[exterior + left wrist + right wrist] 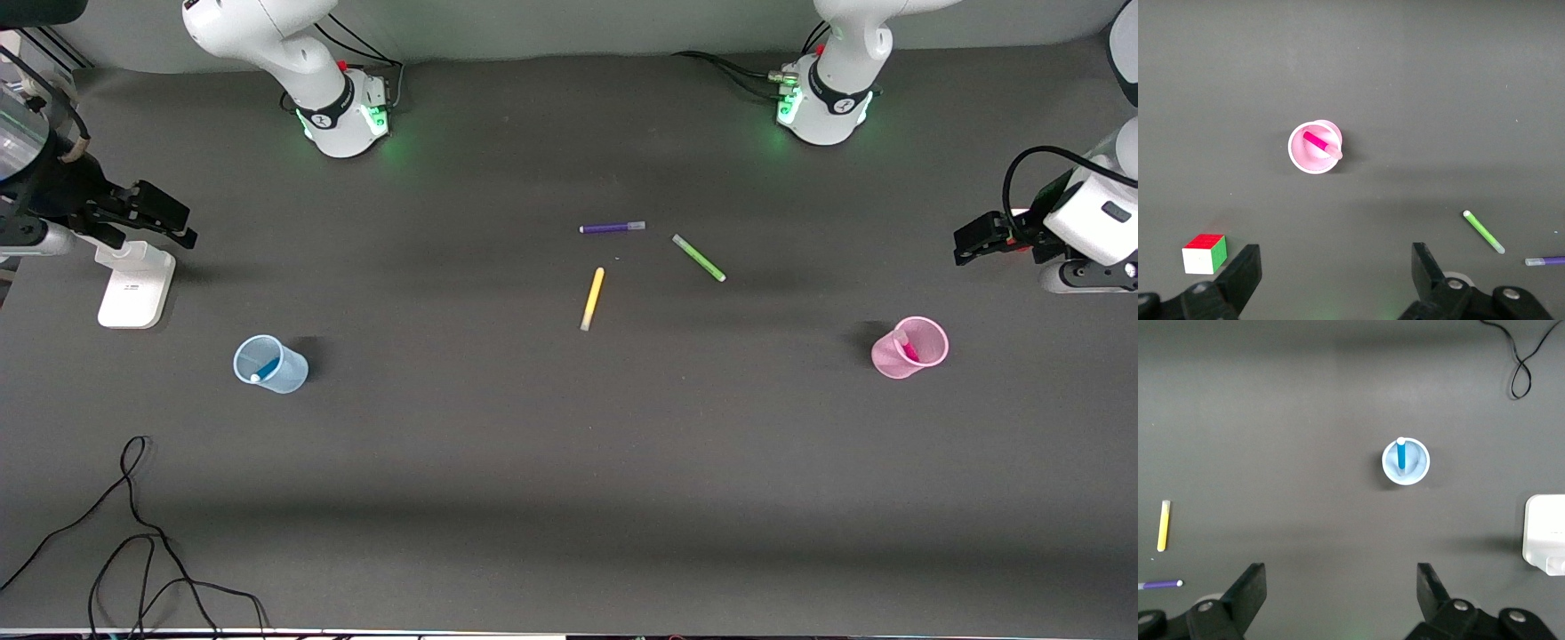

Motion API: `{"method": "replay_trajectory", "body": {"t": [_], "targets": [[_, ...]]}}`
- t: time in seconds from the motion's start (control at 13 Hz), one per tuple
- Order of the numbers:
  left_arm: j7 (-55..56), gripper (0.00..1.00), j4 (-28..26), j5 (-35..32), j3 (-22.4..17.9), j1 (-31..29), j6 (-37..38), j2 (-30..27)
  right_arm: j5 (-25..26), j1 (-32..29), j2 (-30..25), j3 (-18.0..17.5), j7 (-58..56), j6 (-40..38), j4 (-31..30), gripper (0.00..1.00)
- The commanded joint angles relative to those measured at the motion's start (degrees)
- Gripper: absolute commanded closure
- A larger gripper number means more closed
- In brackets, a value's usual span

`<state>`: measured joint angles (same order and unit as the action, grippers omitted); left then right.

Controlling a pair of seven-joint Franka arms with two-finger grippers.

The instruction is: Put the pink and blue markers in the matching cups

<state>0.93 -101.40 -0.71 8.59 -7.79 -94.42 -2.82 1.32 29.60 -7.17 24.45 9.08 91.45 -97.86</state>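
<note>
The pale blue cup [269,364] stands upright toward the right arm's end of the table with the blue marker [264,369] in it. They also show in the right wrist view, cup [1418,470] and marker [1401,455]. The pale pink cup [910,347] stands toward the left arm's end with the pink marker [909,349] in it. In the left wrist view the cup [1301,153] holds the marker [1319,142]. My right gripper [178,224] [1341,587] is open and empty, up beside the white stand. My left gripper [967,242] [1336,267] is open and empty, up at its end of the table.
A purple pen [612,228], a green pen [699,258] and a yellow pen [592,299] lie in the table's middle. A white stand [135,284] sits near the blue cup. A black cable [133,533] loops nearest the camera. A colour cube [1205,253] lies near the pink cup.
</note>
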Motion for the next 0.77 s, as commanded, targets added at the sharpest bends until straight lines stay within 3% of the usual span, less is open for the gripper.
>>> {"method": "replay_trajectory", "body": {"t": [0.0, 0.15, 0.23, 0.46, 0.69], "targets": [[-0.31, 0.00, 1.64, 0.44, -0.07, 0.23, 1.69, 0.80, -0.70, -3.03, 1.46, -2.11, -1.17, -2.06, 1.88, 0.00], [-0.32, 0.00, 1.64, 0.44, -0.07, 0.23, 1.78, 1.15, -0.70, -15.81, 1.37, -14.88, -1.34, -2.24, 1.80, 0.00], [-0.32, 0.00, 1.64, 0.44, -0.07, 0.32, 1.78, 1.15, -0.79, -19.63, 1.11, -19.22, -1.34, -2.24, 1.62, 0.00], [-0.23, 0.00, 1.55, 0.44, -0.07, 0.40, 1.95, 1.24, -1.40, -23.16, 1.37, -20.58, -1.43, -2.24, 1.62, 0.00], [-0.23, 0.00, 1.55, 0.44, -0.07, 0.40, 2.04, 1.42, -1.50, -27.40, 1.37, -24.45, -3.28, -2.24, 1.44, 0.00]]}}
